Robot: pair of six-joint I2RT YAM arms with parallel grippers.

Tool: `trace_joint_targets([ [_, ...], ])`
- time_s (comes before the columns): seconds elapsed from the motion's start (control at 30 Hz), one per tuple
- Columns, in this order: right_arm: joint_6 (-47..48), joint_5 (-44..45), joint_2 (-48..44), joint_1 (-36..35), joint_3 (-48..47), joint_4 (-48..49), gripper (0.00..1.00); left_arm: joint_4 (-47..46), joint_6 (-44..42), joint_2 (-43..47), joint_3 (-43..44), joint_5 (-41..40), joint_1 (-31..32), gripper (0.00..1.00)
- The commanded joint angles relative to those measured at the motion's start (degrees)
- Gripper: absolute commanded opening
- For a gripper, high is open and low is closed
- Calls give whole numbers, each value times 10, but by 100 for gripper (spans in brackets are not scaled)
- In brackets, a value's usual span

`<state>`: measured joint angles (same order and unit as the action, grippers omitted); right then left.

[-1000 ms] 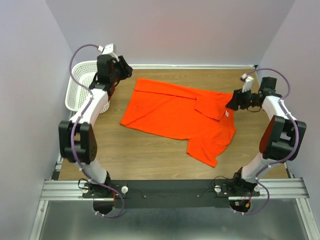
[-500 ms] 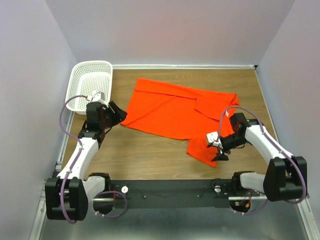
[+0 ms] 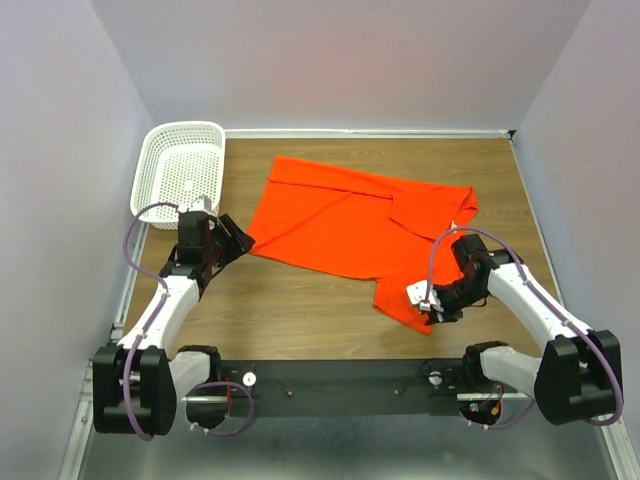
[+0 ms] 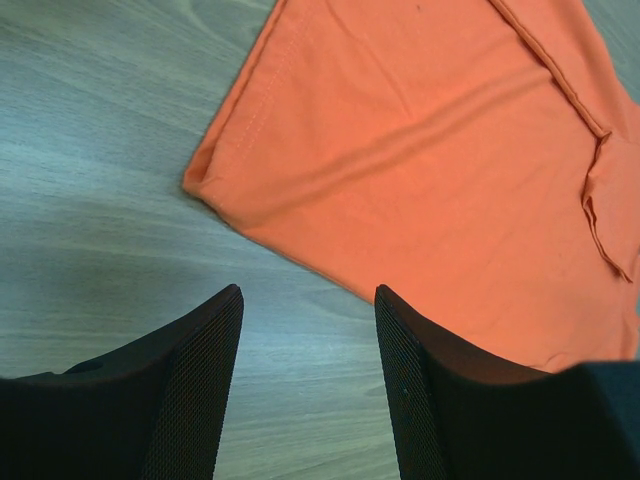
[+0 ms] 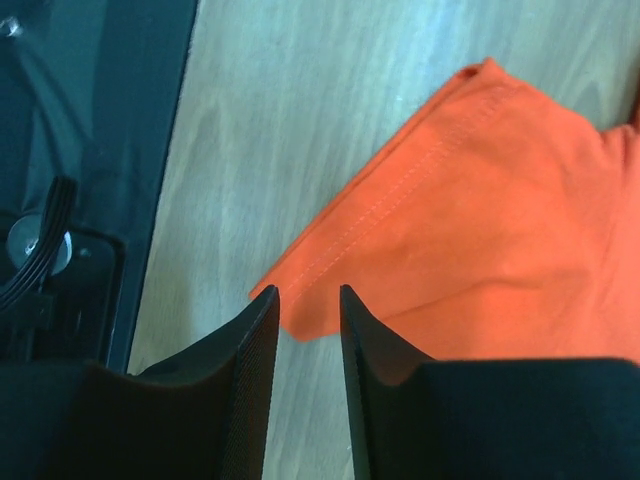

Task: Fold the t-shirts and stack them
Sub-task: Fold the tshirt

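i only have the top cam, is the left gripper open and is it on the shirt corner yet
Observer: In the left wrist view the left gripper is partly open. The corner of the t-shirt lies ahead of the fingertips, with bare wood in between.
Operator: ok and the right one
Observer: In the right wrist view the right gripper has its jaws only narrowly apart, and the tip of the t-shirt's near corner shows in the gap between them.
Operator: so is it pinched
Observer: It doesn't look so. The corner lies flat on the table, with wood visible through the gap beside it.
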<state>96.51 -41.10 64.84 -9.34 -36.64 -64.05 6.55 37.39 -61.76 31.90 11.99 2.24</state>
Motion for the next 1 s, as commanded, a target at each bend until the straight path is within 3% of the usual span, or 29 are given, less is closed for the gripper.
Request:
trace_joint_targets([
  [0.0,32,45,16,-27,-24,-37,36,-7,1,-6,0,-13,-2,63],
  [0.03,32,52,20,-36,-31,-37,36,-8,1,-10,-1,-10,-2,63],
  [0.07,32,61,25,-56,-33,-36,18,-9,-1,-13,-1,-8,-2,63],
  [0.13,32,89,31,-87,-33,-29,11,-11,-2,-19,0,-5,-2,63],
  [0.2,32,114,33,-107,-33,-20,16,-11,-5,-21,1,1,-2,63],
  [0.23,45,121,35,-121,-32,-20,25,-11,-5,-22,0,2,-2,63],
  [0.37,62,177,48,-144,-25,-4,27,-12,-5,-20,0,2,-2,63],
  [0.47,86,201,63,-149,-20,1,35,-13,-6,-21,0,5,-2,63],
  [0.97,113,229,77,-211,8,22,39,-16,-8,-29,1,15,-2,63],
])
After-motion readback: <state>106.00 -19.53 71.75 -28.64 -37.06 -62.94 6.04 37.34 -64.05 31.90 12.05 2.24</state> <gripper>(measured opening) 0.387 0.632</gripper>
